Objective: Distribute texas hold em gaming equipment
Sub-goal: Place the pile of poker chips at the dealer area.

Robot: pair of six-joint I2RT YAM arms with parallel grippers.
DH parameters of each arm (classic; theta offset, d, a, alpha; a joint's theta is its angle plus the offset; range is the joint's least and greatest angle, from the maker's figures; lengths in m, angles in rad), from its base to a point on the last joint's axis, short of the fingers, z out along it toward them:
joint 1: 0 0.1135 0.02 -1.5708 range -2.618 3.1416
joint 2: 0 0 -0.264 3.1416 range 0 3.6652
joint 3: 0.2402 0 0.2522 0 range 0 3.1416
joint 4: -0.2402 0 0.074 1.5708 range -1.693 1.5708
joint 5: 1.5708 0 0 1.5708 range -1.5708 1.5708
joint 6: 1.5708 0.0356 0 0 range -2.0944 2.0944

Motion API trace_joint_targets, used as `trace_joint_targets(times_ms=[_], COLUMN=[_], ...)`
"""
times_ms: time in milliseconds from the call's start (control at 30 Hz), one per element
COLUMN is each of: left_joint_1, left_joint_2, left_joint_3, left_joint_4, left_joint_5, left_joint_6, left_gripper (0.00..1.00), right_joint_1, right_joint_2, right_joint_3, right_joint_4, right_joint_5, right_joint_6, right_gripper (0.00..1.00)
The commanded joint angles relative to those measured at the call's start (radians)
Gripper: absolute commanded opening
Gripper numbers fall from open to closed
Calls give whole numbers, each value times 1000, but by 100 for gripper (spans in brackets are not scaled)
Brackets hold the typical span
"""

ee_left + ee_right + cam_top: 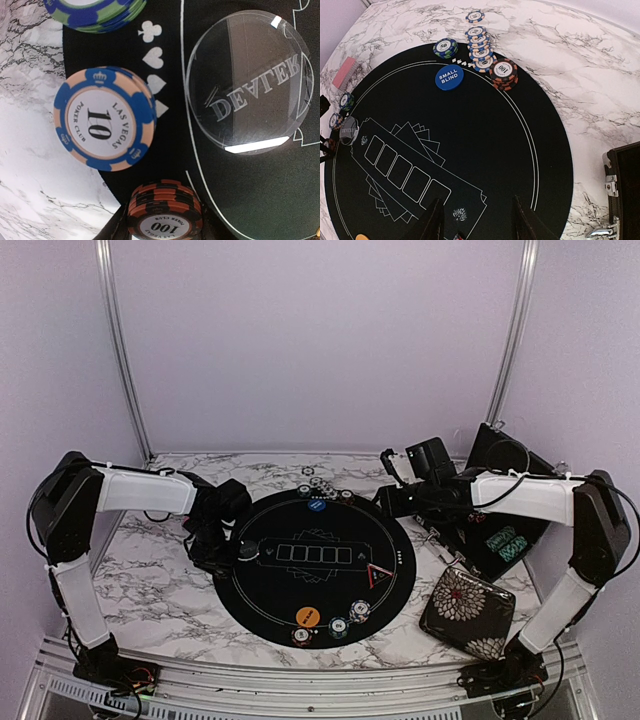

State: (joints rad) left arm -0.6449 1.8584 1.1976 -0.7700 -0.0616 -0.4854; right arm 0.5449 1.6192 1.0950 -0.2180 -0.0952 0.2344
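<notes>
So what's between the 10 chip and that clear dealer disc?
Between 10 chip and dealer disc: only black mat with printed white suit symbols, in the left wrist view.

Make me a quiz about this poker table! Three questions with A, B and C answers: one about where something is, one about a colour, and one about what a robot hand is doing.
1. Where is the flowery pouch?
A. In the middle of the round mat
B. On the marble table, to the right of the black mat
C. On top of the left arm

2. What colour is the SMALL BLIND disc?
A. Blue
B. Yellow
C. White

3. How is the right gripper?
A. Shut on a card
B. Shut on a pile of chips
C. Open, holding nothing

Answers:
1 B: the top view shows the pouch lying off the mat, on the marble at the mat's right side.
2 A: the disc is blue with white letters.
3 C: the right wrist view shows its two fingers apart with nothing gripped.
</notes>
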Motion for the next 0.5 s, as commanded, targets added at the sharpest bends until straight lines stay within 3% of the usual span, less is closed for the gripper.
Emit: trace_joint_targets(times_ms=[0,467], left_joint_1=[8,7], left_joint_2=[9,-7], left_joint_3=[5,-1], left_joint_4=[-18,-18], left_joint_5=[-14,-5], left_joint_6=[7,11], left_gripper=[47,63], right_joint_1=[-7,-7], right_joint_2=[-18,-15], right_joint_3=[9,9], right_joint_4=[14,14], right_joint_5=[8,8], right_joint_6=[-7,-7], right_gripper=[43,44])
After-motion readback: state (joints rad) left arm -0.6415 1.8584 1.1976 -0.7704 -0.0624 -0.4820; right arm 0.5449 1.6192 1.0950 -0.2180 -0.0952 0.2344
